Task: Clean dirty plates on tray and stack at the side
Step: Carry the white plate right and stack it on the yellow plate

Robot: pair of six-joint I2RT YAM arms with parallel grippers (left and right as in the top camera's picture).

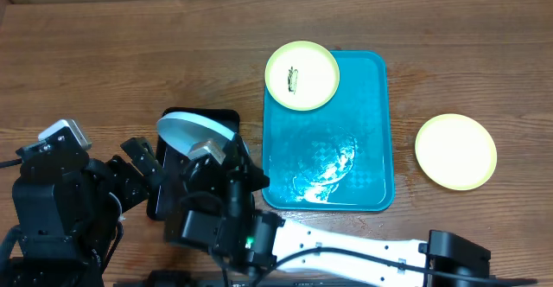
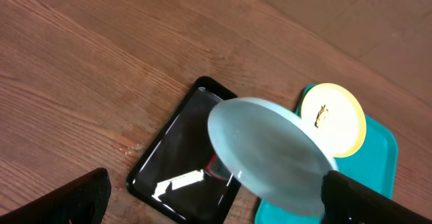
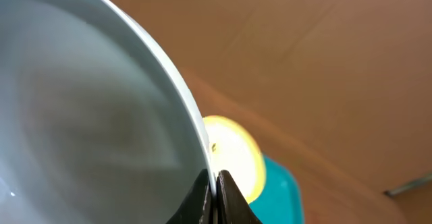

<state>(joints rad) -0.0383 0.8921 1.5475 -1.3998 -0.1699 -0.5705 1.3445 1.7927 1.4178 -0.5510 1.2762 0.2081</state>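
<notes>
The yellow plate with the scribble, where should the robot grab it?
By its thin rim, one finger above and one below. The yellow plate lies flat, so there is no side to squeeze. Come from the far left corner of the tray, where the plate's edge seems to stick out past the tray's rim, leaving room underneath.

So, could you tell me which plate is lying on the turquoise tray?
The yellow-green plate with the dark scribble; the unmarked yellow-green plate lies on the table, and the blue plate is in the right gripper.
</notes>
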